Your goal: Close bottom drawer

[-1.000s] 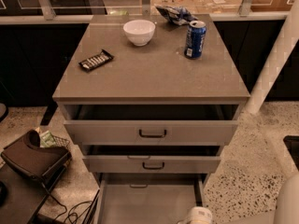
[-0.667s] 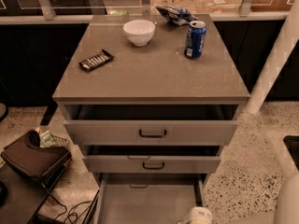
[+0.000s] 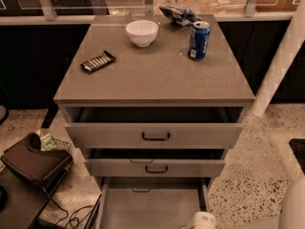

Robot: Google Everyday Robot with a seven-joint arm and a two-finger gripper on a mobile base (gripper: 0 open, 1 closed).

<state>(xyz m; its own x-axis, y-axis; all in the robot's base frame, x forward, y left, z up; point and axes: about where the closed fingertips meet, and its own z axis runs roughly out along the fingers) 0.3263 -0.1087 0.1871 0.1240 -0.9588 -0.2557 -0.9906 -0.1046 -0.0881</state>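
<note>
Cabinet (image 3: 152, 75): one, grey, centre of frame, seen from above and in front.

Drawers: three, all grey-fronted and all open.
- Top drawer (image 3: 155, 135): widest front, pulled out a little, one dark bar handle.
- Middle drawer (image 3: 155, 168): narrower front, also out a little, one dark handle.
- Bottom drawer (image 3: 151, 202): lower centre of frame, pulled out farthest. Its bare grey inside faces up and runs off the bottom edge. One small dark bar shows at its upper end, just under the middle front.

On the cabinet top, four things, each apart from the others:
- One white bowl (image 3: 142, 32), upright, upper centre.
- One blue can (image 3: 198, 40), upright, to the right of the bowl.
- One dark wrapped snack bar (image 3: 97, 61), lying flat at the left.
- One crumpled snack bag (image 3: 178, 15), at the back edge.

Gripper (image 3: 202, 221): one, a white rounded part at the bottom edge, right of centre, just beside the bottom drawer's right side wall. It is closed. Cannot tell whether it touches the drawer. One pale arm segment (image 3: 293, 209) fills the lower right corner.

Floor, lower left: one dark brown bag (image 3: 33, 161), with cables (image 3: 76, 216) below it.
</note>
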